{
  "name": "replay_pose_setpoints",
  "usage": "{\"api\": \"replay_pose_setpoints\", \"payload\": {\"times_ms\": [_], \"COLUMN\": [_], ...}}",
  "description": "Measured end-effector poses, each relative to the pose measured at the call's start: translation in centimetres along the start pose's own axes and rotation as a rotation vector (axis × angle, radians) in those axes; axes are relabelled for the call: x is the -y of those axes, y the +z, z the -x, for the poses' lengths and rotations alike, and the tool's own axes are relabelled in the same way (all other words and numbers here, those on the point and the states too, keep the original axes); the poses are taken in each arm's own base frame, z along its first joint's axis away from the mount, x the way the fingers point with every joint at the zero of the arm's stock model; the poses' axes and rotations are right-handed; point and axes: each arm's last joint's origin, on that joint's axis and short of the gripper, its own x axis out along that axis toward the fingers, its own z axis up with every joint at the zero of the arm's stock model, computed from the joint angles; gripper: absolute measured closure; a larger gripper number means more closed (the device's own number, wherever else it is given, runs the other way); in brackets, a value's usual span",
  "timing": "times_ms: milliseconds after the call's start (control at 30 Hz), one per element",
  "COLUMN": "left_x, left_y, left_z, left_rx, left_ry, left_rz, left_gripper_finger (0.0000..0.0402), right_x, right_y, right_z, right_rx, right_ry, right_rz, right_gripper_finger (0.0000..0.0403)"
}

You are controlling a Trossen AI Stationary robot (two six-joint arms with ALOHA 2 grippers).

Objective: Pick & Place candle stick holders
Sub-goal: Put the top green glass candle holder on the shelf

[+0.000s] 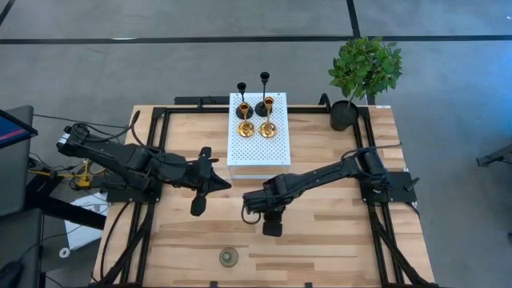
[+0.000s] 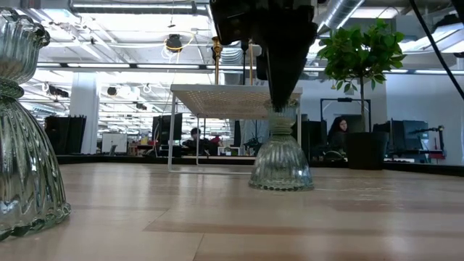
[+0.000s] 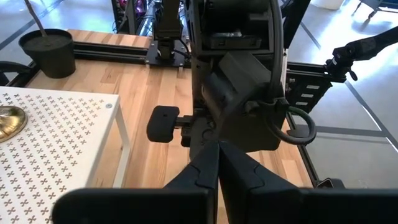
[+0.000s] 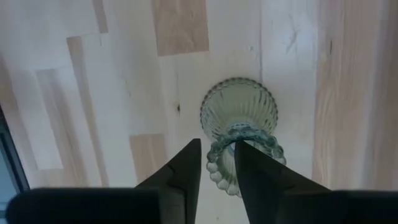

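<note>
Glass holder, ribbed grey-green, stands upright on the surface mid-way, in front of the white stand's front edge. Right gripper is over it from above, fingers straddling the scalloped cup rim: one inside the cup, one outside. In the right wrist view the fingers sit apart around the rim, so the gripper looks still open at the holder's top; low view shows the base flat on the wood, not lifted.

Second glass holder sits near the surface's front edge, left of centre; untouched. It shows big at the low view's left side.

Stand top carries four already: two black stemmed holders at its back edge, two gold holders just in front of them.

Left gripper hovers beside the stand's front-left corner, fingers pressed together, holding nothing; waiting.

Plant pot at the surface's back right corner, not part of this.

Step, as I judge it: grasp of the fifth holder, just before the fingers close. Next move calls for a firm rim pinch, then a straight-up lift, glass is slick and bottom-heavy, could tilt or slip. Then carry to the stand's free front area, clear of the gold ones, and set down upright.
</note>
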Motion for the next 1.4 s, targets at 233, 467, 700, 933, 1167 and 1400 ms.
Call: {"api": "replay_pose_setpoints", "payload": {"times_ms": [233, 467, 700, 933, 1167, 1400], "left_x": [0.0, 0.0, 0.0, 0.0, 0.0, 0.0], "left_y": [0.0, 0.0, 0.0, 0.0, 0.0, 0.0], "left_z": [0.0, 0.0, 0.0, 0.0, 0.0, 0.0], "left_rx": [-0.002, -0.003, -0.003, -0.002, -0.002, -0.002], "left_ry": [0.001, 0.001, 0.002, 0.002, 0.002, 0.002], "left_rz": [-0.001, 0.007, 0.007, 0.007, 0.007, 0.007], "left_gripper_finger": [0.0394, 0.0394, 0.0394, 0.0394, 0.0394, 0.0394], "right_x": [-0.2, -0.7, -0.6, -0.1, 0.0, 0.5], "right_y": [0.4, 0.3, 0.2, -0.2, -1.1, -2.7], "right_z": [-1.5, -2.4, -0.8, 3.0, 6.8, 10.4], "right_rx": [-0.029, -0.046, -0.017, 0.041, 0.133, 0.221], "right_ry": [0.021, 0.017, -0.02, -0.02, -0.005, -0.071], "right_rz": [-0.007, 0.004, 0.001, -0.044, -0.066, -0.118], "right_gripper_finger": [0.0334, 0.0377, 0.0379, 0.0398, 0.0398, 0.0398]}}
